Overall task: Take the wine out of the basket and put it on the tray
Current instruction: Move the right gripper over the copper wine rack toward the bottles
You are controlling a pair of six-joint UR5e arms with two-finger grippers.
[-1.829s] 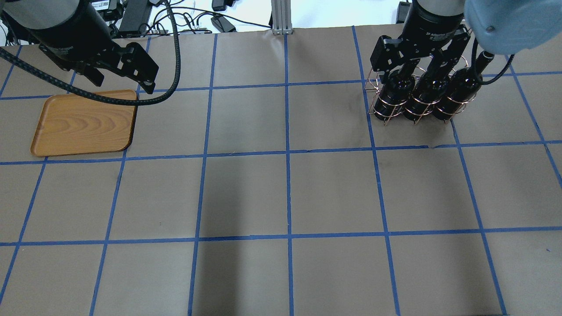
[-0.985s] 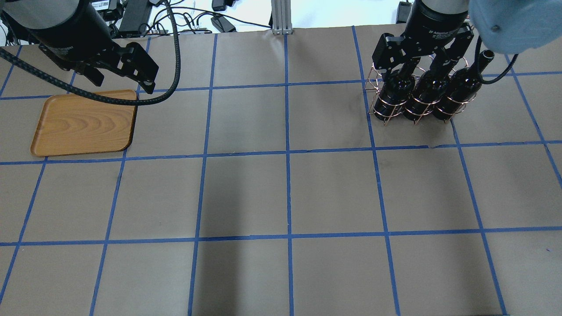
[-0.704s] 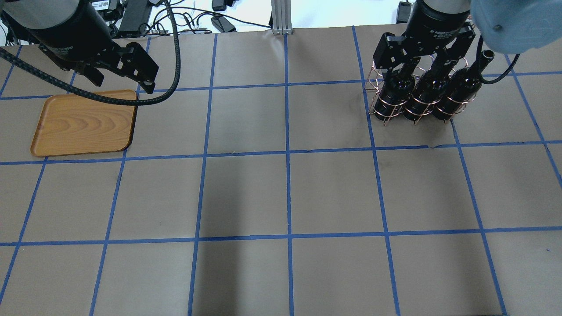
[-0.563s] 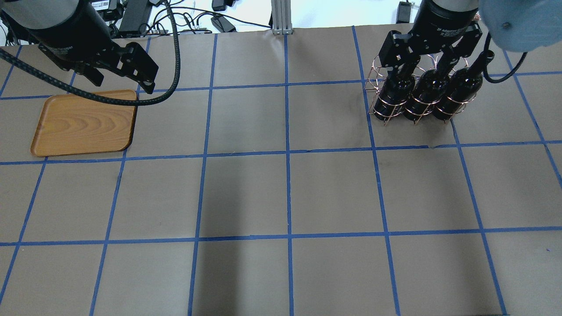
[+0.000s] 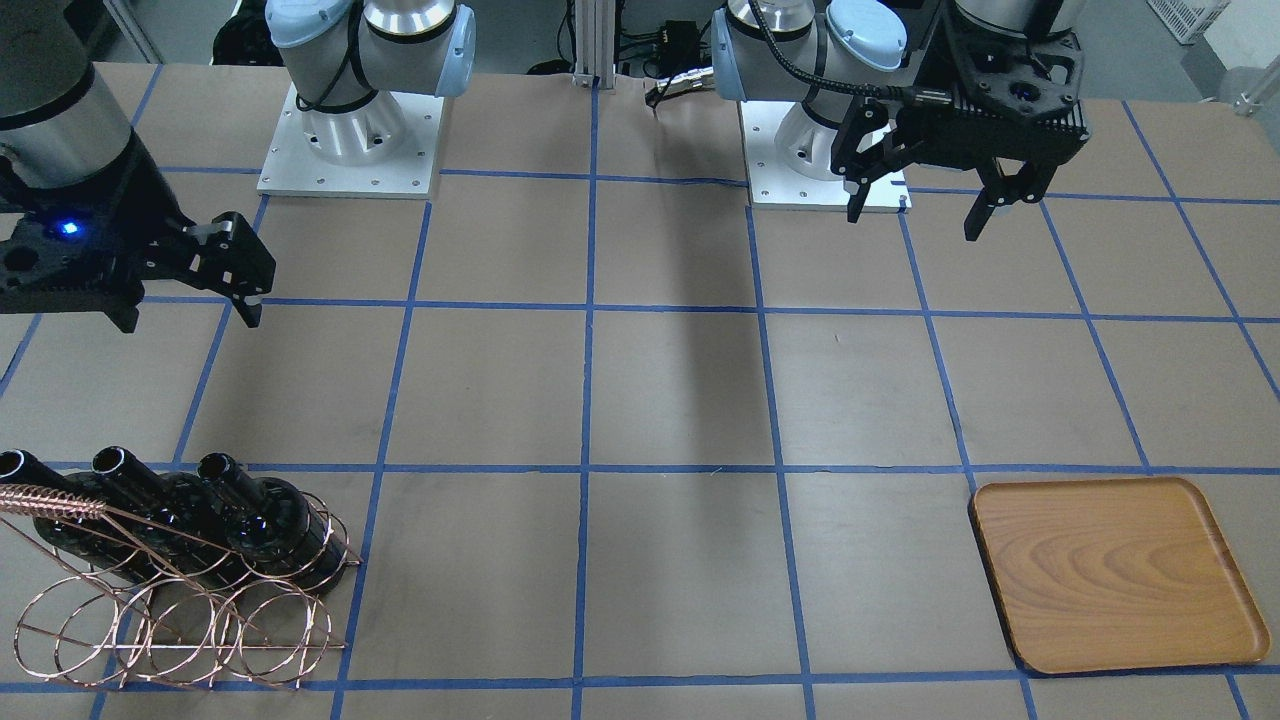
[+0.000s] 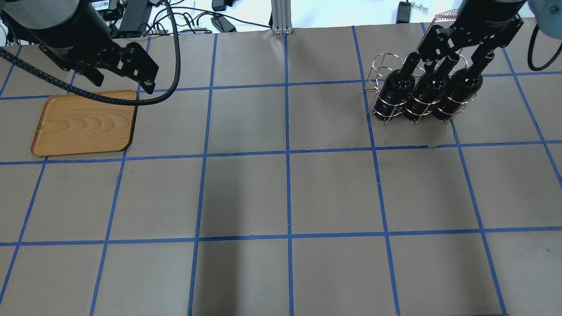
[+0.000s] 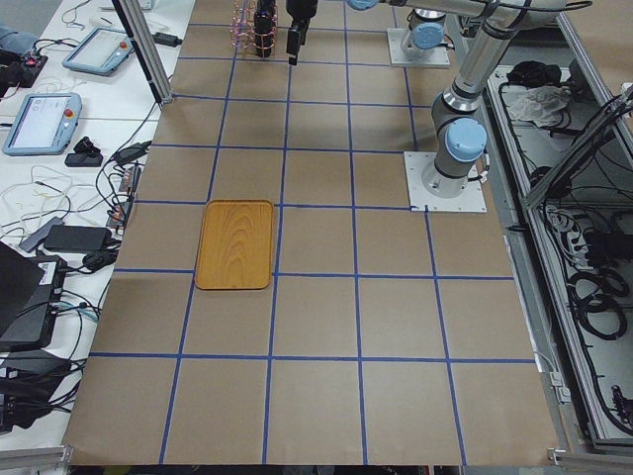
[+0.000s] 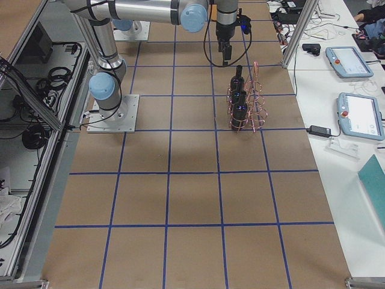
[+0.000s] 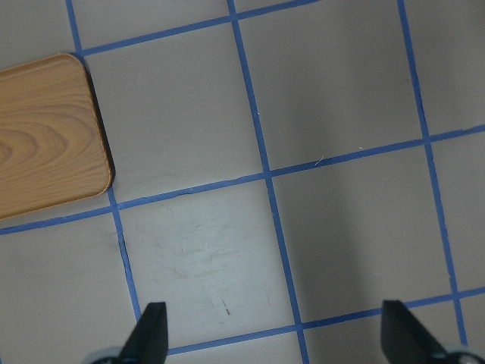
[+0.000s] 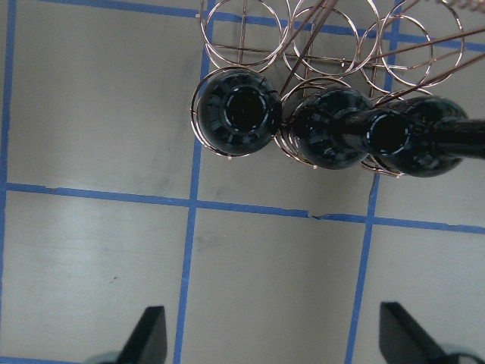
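Note:
Three near-black wine bottles [image 6: 393,94] stand side by side in the copper wire basket [image 6: 380,70] at the far right; they also show in the front view [image 5: 265,515] and from above in the right wrist view [image 10: 239,114]. My right gripper [image 6: 456,48] is open and empty, raised above and behind the bottle necks; the right wrist view [image 10: 276,341] shows bare table between its fingers. My left gripper [image 6: 123,83] is open and empty, hovering high over bare table to the right of the wooden tray [image 6: 83,123], which lies bare at the far left.
The table is brown paper with a blue tape grid. The basket's coiled handle [image 5: 45,497] rises beside the bottles. The arm bases [image 5: 350,150] stand at the robot's edge. Cables and tablets [image 7: 40,119] lie beyond the far edge.
My right gripper has moved to the right, away from the bottle necks, still open and empty. The bottles stay in the basket. The left arm has not moved.

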